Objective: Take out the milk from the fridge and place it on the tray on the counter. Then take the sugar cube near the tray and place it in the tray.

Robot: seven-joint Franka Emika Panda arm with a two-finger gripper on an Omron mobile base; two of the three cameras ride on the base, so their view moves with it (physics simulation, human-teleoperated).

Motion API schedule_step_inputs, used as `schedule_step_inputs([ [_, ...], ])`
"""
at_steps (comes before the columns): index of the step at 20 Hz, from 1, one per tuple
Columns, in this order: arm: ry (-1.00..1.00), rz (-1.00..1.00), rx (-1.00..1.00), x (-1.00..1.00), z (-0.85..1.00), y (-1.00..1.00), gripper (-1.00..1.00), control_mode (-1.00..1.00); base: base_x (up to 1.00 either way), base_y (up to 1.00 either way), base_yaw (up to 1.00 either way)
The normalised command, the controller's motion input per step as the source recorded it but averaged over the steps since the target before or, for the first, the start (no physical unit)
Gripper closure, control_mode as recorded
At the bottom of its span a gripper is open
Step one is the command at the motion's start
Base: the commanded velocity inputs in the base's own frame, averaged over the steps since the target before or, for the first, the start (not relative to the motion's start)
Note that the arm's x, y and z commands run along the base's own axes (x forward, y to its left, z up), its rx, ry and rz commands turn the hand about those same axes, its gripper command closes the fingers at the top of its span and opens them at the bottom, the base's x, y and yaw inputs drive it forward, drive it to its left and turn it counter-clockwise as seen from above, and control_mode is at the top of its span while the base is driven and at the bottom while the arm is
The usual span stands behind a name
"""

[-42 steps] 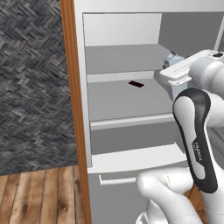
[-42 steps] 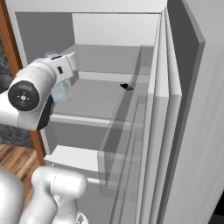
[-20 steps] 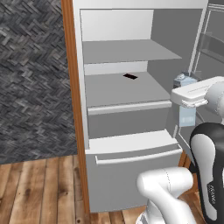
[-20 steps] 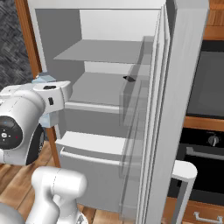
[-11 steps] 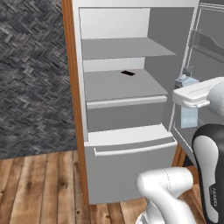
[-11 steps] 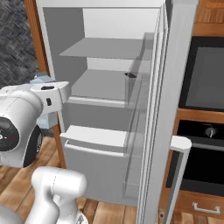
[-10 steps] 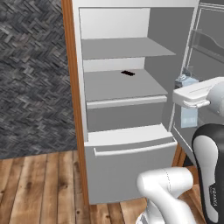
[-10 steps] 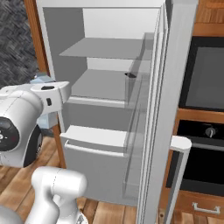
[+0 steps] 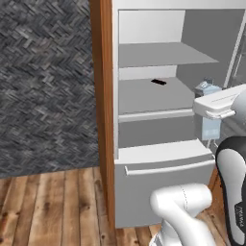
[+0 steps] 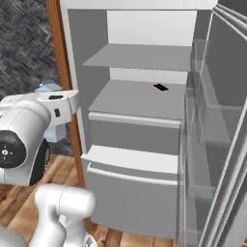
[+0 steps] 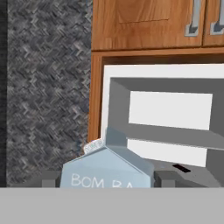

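The milk [image 11: 107, 170], a pale blue carton with a gabled top, stands upright between my gripper's [image 11: 107, 179] fingertips [image 11: 165, 178]. My gripper is shut on it. In the left base view the milk [image 9: 211, 129] hangs under the white hand, in front of the open fridge [image 9: 158, 96] at its right side and outside the shelves. From the right base camera the milk [image 10: 57, 133] sits behind the hand, left of the fridge [image 10: 140, 101]. The tray, the counter and the sugar cube are out of view.
A small black item [image 9: 158, 82] lies on the middle fridge shelf. The open fridge door [image 10: 219, 125] with its racks stands at the right. A wooden side panel [image 9: 102, 96], a grey herringbone wall [image 9: 43, 86] and a wood floor [image 9: 48, 206] lie to the left.
The carton has come out of the fridge shelf in my gripper. The whole picture has shifted and the fridge looks farther off, so the camera has moved back.
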Motion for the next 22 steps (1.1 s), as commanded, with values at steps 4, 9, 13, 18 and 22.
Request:
schedule_step_inputs([
  [4, 0.0, 0.0, 0.0, 0.0, 0.0, 0.0, 1.0, 1.0, 0.79, 1.0, -0.15],
  [9, 0.0, 0.0, 0.0, 0.0, 0.0, 0.0, 1.0, 1.0, 0.39, 1.0, -0.24],
  [13, 0.0, 0.0, 0.0, 0.0, 0.0, 0.0, 1.0, 1.0, -0.14, 0.8, -0.7],
  [18, 0.0, 0.0, 0.0, 0.0, 0.0, 0.0, 1.0, 1.0, -0.01, 0.08, -1.0],
  [22, 0.0, 0.0, 0.0, 0.0, 0.0, 0.0, 1.0, 1.0, -0.1, 0.16, -1.0],
])
